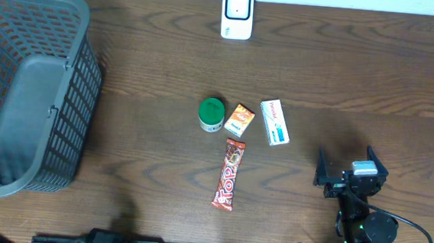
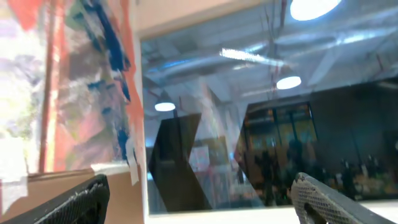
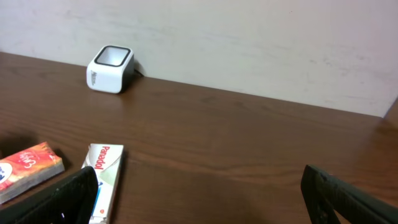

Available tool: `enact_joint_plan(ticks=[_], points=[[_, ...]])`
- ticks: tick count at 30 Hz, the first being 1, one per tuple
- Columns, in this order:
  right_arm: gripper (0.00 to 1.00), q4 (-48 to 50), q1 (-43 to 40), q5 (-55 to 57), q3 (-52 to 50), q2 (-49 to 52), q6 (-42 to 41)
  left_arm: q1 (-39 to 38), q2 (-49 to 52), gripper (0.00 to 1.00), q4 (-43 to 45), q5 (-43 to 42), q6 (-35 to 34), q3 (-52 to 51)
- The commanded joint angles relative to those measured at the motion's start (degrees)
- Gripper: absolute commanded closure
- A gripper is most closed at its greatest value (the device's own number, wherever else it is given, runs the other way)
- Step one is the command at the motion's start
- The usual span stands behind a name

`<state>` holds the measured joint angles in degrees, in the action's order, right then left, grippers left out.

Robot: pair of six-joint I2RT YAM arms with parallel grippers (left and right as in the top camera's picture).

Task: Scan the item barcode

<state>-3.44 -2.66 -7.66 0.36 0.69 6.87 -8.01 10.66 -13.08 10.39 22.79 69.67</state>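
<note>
Closest in, the right claw (image 1: 349, 170) hangs low over the brown surface (image 1: 144, 63) on the right side. Its 2 fingers are spread wide with nothing between them. The left claw (image 2: 199, 208) is wide and empty too, and its camera looks up at ceiling lights (image 2: 314, 7). Next, a long candy bar (image 1: 229, 174) lies flat. Just past it sit 3 small things in a row: a green-lidded tub (image 1: 211, 114), an orange packet (image 1: 239, 119) and a white box (image 1: 275, 122). A gray basket (image 1: 75, 119) stands at the left. Farthest away, the white scanner (image 1: 237, 13) sits at the back edge.
</note>
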Motion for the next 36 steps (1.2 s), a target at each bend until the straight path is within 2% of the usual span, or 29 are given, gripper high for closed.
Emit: enact_joint_plan(ticks=[1,7,16,18,20,23,25,28,31,36], points=[[0.01,-0.24,0.57,0.31,-0.07,-0.31,-0.63,0.24,-2.75,0.08,1.86,-0.87,0.72,-2.84],[0.01,-0.24,0.57,0.31,-0.07,-0.31,-0.63,0.24,-5.75,0.08,3.39,-0.94,0.74,-5.75],[0.01,-0.2,0.57,0.28,-0.07,-0.31,-0.66,0.22,-5.62,0.08,0.81,-0.59,0.09,-5.92],[0.01,-0.24,0.57,0.02,-0.07,-0.31,-0.66,0.22,-5.57,0.08,-2.19,-0.55,-2.21,-6.14],[0.01,-0.22,0.57,-0.42,-0.07,-0.31,-1.33,0.22,-5.57,0.08,-8.92,-0.55,-2.58,-6.21],[0.01,-0.22,0.57,-0.52,-0.07,-0.31,-7.17,0.22,-5.51,0.08,-16.46,-0.55,-6.67,-7.87],[0.01,0.61,0.57,-1.11,-0.04,-0.28,-10.54,0.22,-5.51,0.08,-18.47,-0.57,-9.97,-10.43],[0.01,1.14,0.57,-9.79,1.53,-0.22,-11.89,0.22,-5.49,0.08,-18.47,-0.55,-10.93,-16.79],[0.01,-4.04,0.57,-8.04,6.29,0.59,-15.23,0.22,-5.49,0.08,-16.87,-0.57,-11.19,-22.53],[0.01,-22.03,0.57,-4.2,19.28,8.0,-14.4,0.22,-5.44,0.08,-10.25,-0.28,-12.85,-30.49]])
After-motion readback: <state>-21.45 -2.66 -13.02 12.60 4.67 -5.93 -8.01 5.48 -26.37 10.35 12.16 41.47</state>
